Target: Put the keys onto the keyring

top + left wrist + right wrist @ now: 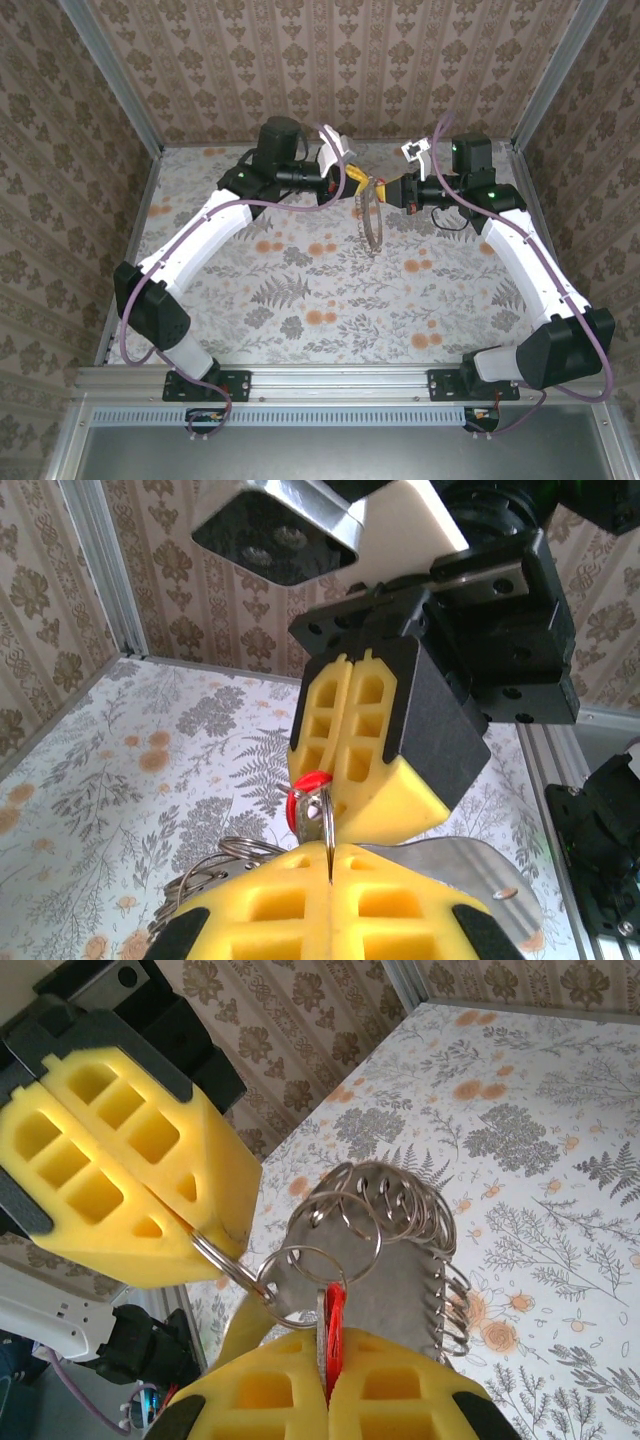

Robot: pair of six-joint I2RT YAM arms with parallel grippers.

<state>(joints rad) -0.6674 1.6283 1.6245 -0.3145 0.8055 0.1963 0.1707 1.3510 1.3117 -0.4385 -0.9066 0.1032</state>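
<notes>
Red oblong key (334, 1322) and dull metallic keyring (400, 1205) held up between two yellow-padded pincers over the flower-printed counter (450, 300).

The right pincer (326, 1370) is pressed together on the small red key just below the keyring, with the red piece and a thin metal blade sticking out of the seam toward the rings. The left pincer (200, 1235), up and to the left of the keyring in the right wrist view, is clamped on a small silver split ring (222, 1260) at the loop's end. Whether the key is threaded on a ring cannot be told. The keyring, a loop strung with many small rings, hangs down between the two pincers. Seen from above, it dangles over the far middle of the counter, one pincer on each side of it.
</notes>
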